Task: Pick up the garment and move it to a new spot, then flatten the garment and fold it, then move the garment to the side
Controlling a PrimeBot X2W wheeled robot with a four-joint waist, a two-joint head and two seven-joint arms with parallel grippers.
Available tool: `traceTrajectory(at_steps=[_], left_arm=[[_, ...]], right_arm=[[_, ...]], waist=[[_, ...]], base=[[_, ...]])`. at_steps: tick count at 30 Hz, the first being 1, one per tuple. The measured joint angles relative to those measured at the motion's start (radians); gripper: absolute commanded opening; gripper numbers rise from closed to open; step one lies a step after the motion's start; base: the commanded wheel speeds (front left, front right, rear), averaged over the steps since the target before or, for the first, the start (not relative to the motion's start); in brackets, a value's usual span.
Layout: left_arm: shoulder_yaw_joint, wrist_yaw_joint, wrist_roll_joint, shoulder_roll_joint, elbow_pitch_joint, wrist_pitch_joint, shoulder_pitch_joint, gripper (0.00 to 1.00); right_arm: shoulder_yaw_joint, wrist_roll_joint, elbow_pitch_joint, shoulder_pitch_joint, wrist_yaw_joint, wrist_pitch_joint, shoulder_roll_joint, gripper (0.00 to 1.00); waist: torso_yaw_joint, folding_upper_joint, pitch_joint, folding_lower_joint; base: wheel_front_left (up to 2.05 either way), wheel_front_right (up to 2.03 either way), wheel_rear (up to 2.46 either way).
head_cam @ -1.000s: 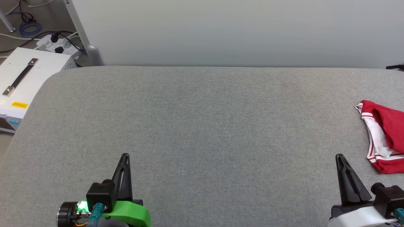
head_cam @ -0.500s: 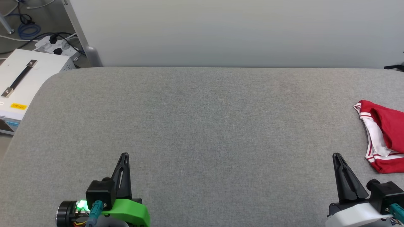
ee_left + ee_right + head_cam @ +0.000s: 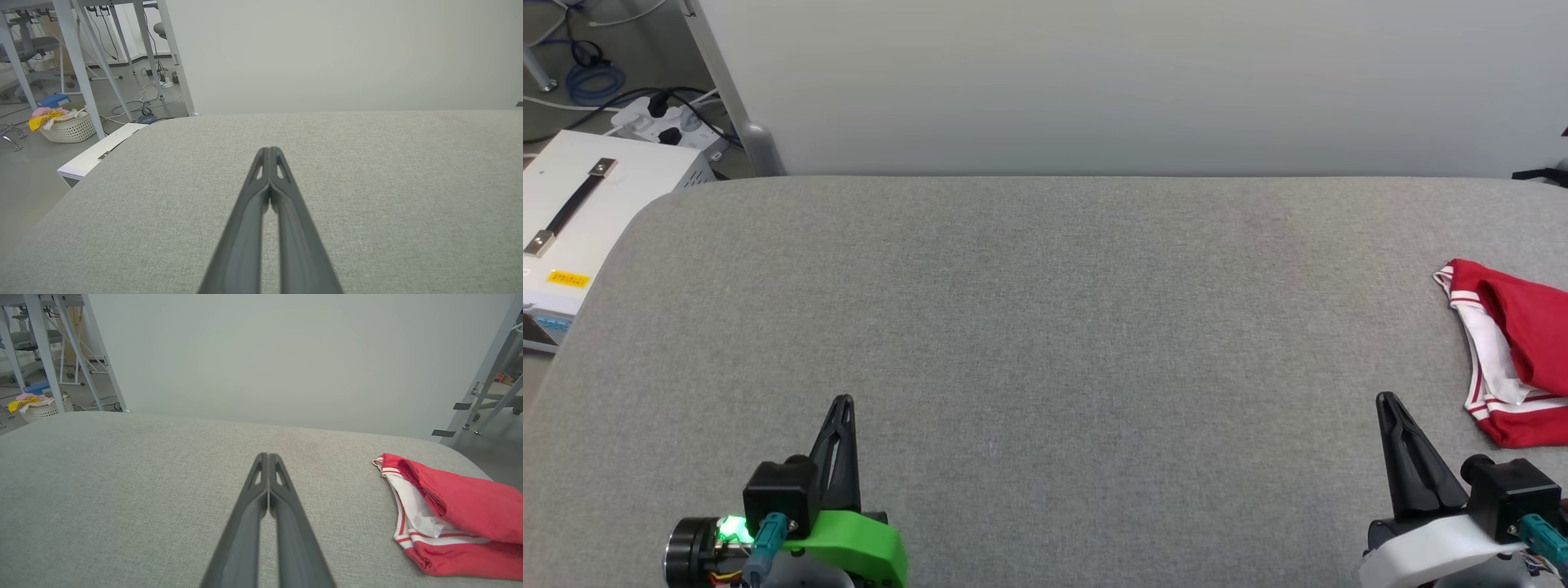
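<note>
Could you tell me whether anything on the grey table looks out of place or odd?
Only the garment: it lies in a rumpled, loosely folded heap at the right end of the table, not spread flat. Nothing looks spilled or damaged. The left hand and right hand are shut and empty.

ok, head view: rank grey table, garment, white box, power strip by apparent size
1. grey table
2. white box and garment: look about alike, both cut off by the frame edge, so no ranking
3. power strip
</note>
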Motion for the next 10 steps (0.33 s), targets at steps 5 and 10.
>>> traceTrajectory(at_steps=[5, 10], left_arm=[[0.005, -0.005, 0.002, -0.002, -0.002, 0.007, -0.002, 0.00], [0.010, -0.006, 0.012, -0.005, -0.005, 0.023, -0.005, 0.00]], right_arm=[[0.001, -0.007, 0.003, -0.006, 0.000, 0.009, 0.002, 0.00], [0.002, -0.012, 0.009, -0.018, 0.000, 0.023, 0.007, 0.00]], waist=[[-0.002, 0.0000, -0.001, 0.0000], [-0.004, 0.0000, -0.003, 0.0000]], base=[[0.00, 0.00, 0.00], [0.00, 0.00, 0.00]])
